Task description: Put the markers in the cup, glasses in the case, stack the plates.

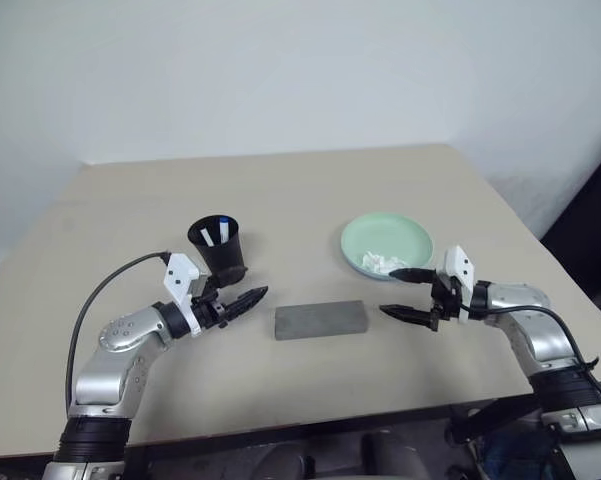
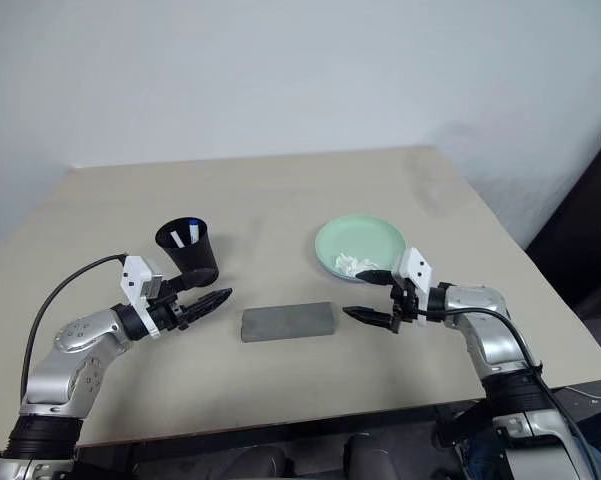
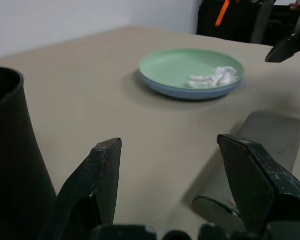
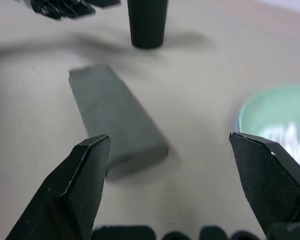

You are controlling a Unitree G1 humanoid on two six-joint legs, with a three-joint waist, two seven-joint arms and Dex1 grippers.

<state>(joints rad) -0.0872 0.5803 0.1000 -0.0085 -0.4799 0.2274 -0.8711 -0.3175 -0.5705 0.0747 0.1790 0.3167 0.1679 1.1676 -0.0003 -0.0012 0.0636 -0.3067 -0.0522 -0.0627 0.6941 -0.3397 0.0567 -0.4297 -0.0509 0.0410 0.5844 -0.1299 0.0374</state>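
Left gripper [image 1: 248, 298] and right gripper [image 1: 407, 295], both empty with jaws spread, flank the closed grey glasses case [image 1: 320, 320]. Markers [image 1: 214, 234] stand in the black cup [image 1: 218, 249]; the mint plate [image 1: 387, 240] sits on the blue plate [image 3: 189, 94]. The task appears complete; next, likely withdrawal.

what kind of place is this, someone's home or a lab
Probably a lab or test room rather than a home: a bare beige table set against a plain white wall, holding just a few staged props, a black cup, a grey case and stacked plates.
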